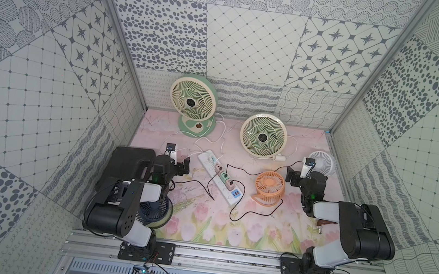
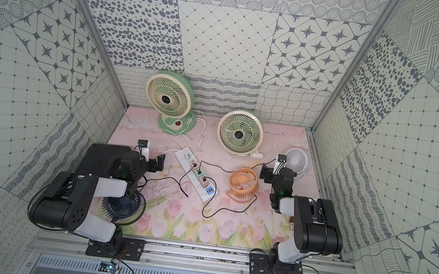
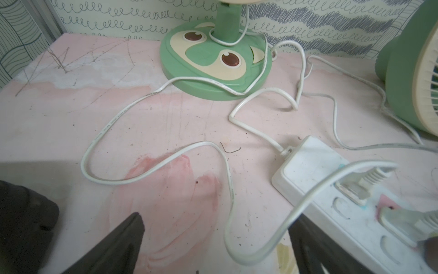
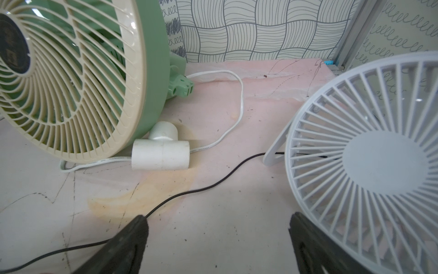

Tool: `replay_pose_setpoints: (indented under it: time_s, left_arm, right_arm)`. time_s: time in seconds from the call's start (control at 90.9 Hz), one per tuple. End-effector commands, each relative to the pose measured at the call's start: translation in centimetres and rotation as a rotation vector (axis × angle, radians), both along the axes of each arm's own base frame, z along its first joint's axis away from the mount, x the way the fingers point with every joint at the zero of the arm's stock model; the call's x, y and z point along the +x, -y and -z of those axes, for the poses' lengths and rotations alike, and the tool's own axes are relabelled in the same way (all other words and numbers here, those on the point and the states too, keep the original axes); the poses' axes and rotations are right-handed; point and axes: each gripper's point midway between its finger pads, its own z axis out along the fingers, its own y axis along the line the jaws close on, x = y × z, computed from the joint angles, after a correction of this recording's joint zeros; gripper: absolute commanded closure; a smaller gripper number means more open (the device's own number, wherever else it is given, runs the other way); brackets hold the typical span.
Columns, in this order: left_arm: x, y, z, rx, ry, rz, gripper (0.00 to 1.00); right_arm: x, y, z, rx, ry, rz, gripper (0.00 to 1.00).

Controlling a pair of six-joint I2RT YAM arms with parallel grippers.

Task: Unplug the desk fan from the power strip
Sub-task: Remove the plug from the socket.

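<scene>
Pink floral table [image 1: 196,220], scuffed; power strip [image 1: 219,176] lies diagonally mid-table, several plugs [image 1: 224,176] seated. Left gripper [image 1: 183,166] and right gripper [image 1: 293,177] flank it, jaws spread, empty. Probably staged so one braces, one pulls.

White power strip [image 1: 222,189], orange fan [image 1: 270,184], navy fan [image 1: 153,210], white fan [image 1: 323,163], pink tulip-print mat [image 1: 201,226], grey-patterned walls [image 1: 252,47]

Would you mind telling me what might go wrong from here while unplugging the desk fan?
1. Several pastel and white plugs sit side by side in the long white power strip; the wrong one might get pulled.
2. Nothing holds the strip down: both the left claw and right claw are open and empty, so pulling could lift it.
3. The looped white cord by the left claw could snag.
</scene>
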Motion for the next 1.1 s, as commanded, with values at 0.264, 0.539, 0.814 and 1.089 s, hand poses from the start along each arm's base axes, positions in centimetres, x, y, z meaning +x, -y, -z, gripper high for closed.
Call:
replay_pose_setpoints:
  time_s: [0.264,0.539,0.814,1.089]
  left_arm:
    - [-2.5,1.2,-5.8,0.006,0.049,-0.077,0.01]
    - [-5.4,3.9,-9.9,-0.166,0.038,-0.063,0.01]
    - [-6.2,6.8,-10.4,-0.451,-0.092,-0.014,0.01]
    - [-7.2,9.7,-9.0,-0.603,-0.197,0.090,0.01]
  right_arm:
    - [-1.6,-3.1,-8.0,-0.050,0.041,-0.067,0.03]
    - [-5.0,-9.4,-12.9,0.032,0.042,-0.284,0.03]
    - [-9.7,-16.9,-13.9,0.092,-0.039,-0.505,0.03]
    - [-13.8,-24.4,-12.0,0.190,-0.255,-0.676,0.03]
